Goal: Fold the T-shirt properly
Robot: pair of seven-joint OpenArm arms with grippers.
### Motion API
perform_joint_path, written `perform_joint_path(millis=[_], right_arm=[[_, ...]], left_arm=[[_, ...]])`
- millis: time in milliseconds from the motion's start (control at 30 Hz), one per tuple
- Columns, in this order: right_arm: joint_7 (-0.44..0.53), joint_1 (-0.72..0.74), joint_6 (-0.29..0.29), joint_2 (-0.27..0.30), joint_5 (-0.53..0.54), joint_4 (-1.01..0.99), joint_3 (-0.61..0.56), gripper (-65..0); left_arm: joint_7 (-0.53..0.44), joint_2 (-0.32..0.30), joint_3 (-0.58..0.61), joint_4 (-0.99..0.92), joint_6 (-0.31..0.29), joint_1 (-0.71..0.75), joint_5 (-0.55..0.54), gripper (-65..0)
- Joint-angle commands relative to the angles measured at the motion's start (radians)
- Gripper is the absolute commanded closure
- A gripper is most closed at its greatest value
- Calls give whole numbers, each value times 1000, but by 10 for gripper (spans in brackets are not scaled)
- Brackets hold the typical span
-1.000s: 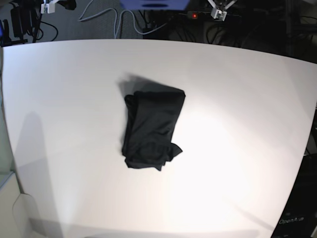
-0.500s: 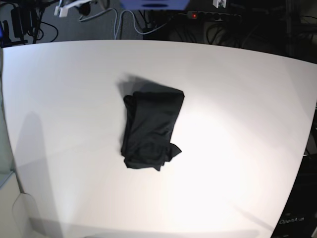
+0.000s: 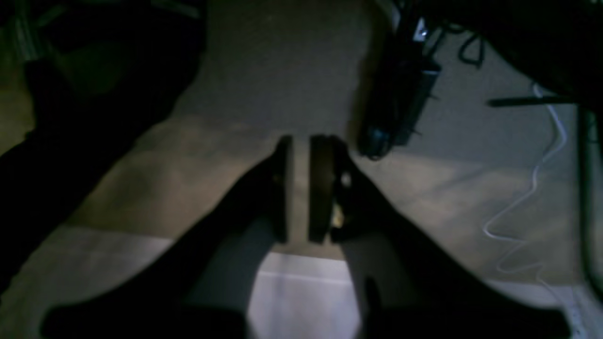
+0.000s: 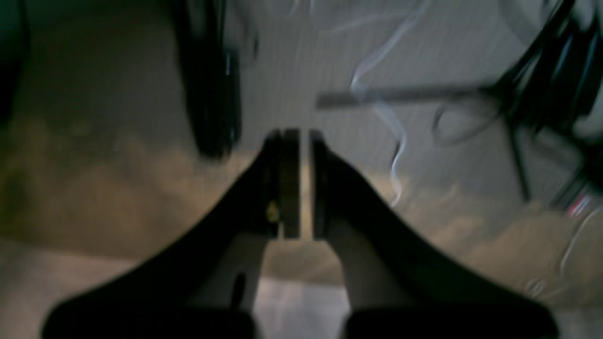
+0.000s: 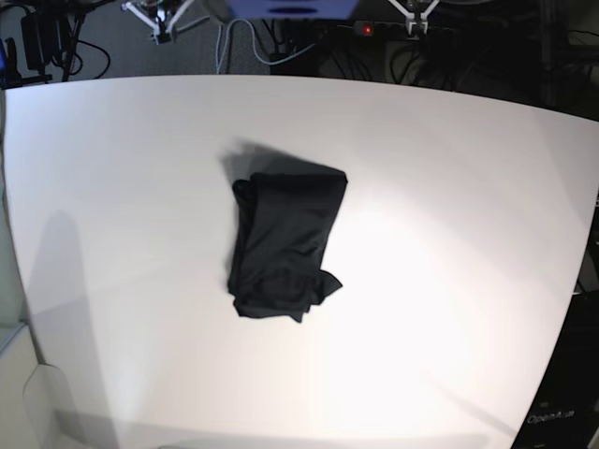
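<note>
The T-shirt (image 5: 285, 243) lies in the middle of the white table (image 5: 449, 234) as a compact, roughly rectangular black bundle, with a loose flap sticking out at its lower right corner. Both grippers hang far from it, beyond the table's back edge. My right gripper (image 5: 161, 21) shows at the top left of the base view, my left gripper (image 5: 412, 17) at the top right. In the wrist views the left gripper (image 3: 300, 188) and the right gripper (image 4: 304, 183) each show only a thin slit between the pads, with nothing in it. Neither wrist view shows the shirt.
Behind the table's back edge are a grey floor, tangled cables (image 5: 243, 42) and a power strip with a red light (image 5: 367, 29). A dark cabinet (image 5: 562, 402) stands at the lower right. Wrist views show floor, a white cord (image 3: 532, 188) and dark hardware.
The right gripper has drifted rightwards along the top edge of the base view. The left gripper has also moved, and is lower now. The shirt has not moved.
</note>
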Motion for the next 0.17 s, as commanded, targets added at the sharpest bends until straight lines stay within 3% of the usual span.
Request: perform_joint_path(millis=[0,133], right_arm=[[-32,-26,-14,8,10,-13,1,-55],[-38,-22,-64,8,10,-12,-7,-55]], left_arm=[[23,16,0,0,11,-6,1,-60],[73,43,3,0,46,-10,1,-61]])
